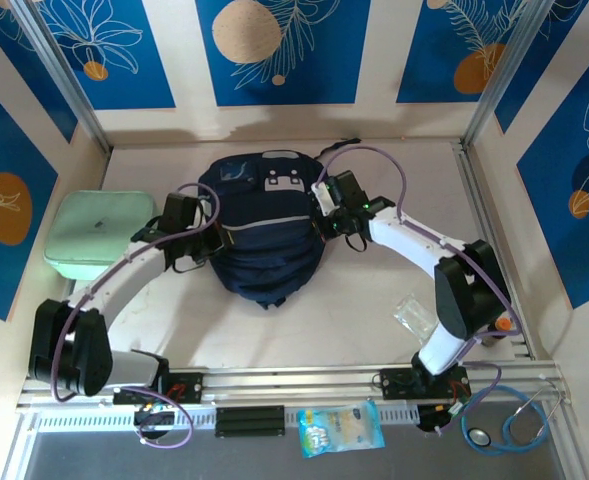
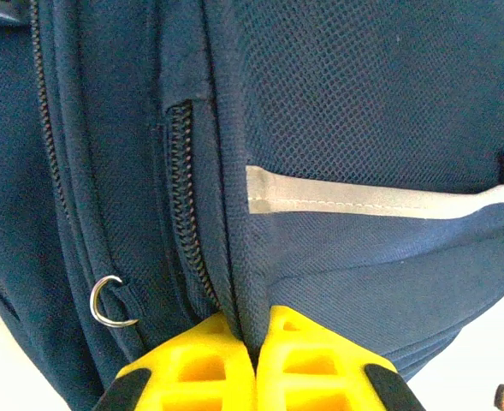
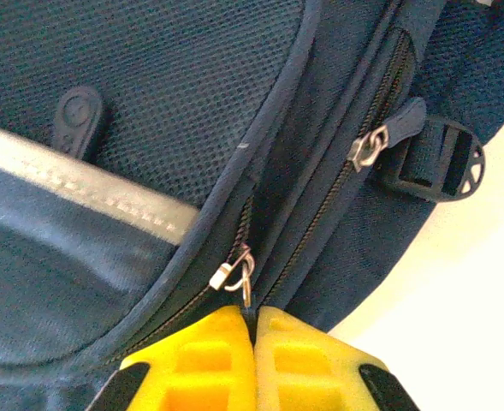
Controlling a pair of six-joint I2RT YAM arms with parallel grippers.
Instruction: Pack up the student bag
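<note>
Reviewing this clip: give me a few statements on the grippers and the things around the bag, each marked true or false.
1. The left gripper is shut on a fold of the student bag. True.
2. The right gripper hangs open above the bag. False: its fingers are closed together on a metal zipper pull at the bag's side.
3. The mint green case sits on top of the bag. False: it lies on the table to the bag's left, beside the left arm.
4. A light blue packet lies at the near edge, between the two arm bases. True.
</note>
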